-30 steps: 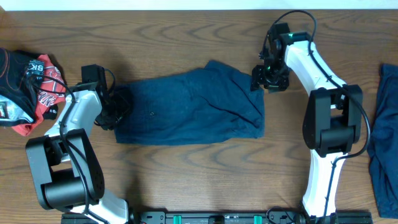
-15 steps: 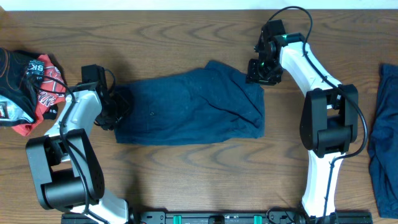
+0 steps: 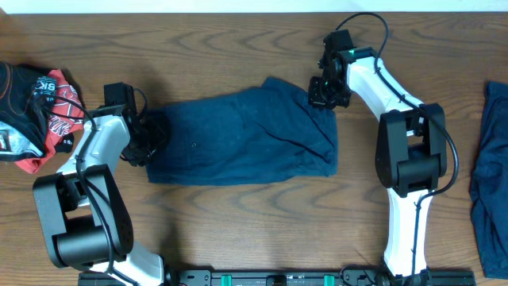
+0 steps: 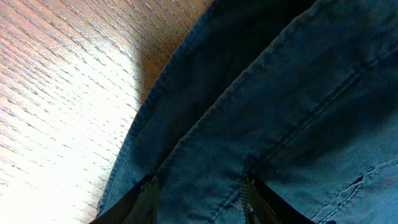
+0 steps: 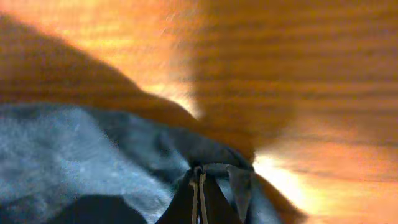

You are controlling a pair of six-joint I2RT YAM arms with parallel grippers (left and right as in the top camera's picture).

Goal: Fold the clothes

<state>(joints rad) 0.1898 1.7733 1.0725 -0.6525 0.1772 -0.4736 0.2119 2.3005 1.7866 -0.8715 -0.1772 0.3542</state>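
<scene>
One of the clothes, a wrinkled navy garment (image 3: pixel 246 139), lies spread flat mid-table. My left gripper (image 3: pixel 151 135) sits at its left edge. In the left wrist view, the left gripper (image 4: pixel 198 186) has its fingers (image 4: pixel 147 194) partly apart, over the hemmed navy cloth (image 4: pixel 267 93). My right gripper (image 3: pixel 320 94) is at the garment's top right corner. In the right wrist view, the right gripper (image 5: pixel 199 177) is shut, with a pucker of navy cloth (image 5: pixel 93 149) gathered at its tips.
A second navy garment (image 3: pixel 492 175) hangs over the table's right edge. A heap of red, black and white clothing (image 3: pixel 36 111) lies at the far left. Bare wood (image 3: pixel 254 222) runs along the front.
My right gripper has moved left onto the garment's top right corner and closed there. The left gripper and the garment have stayed put.
</scene>
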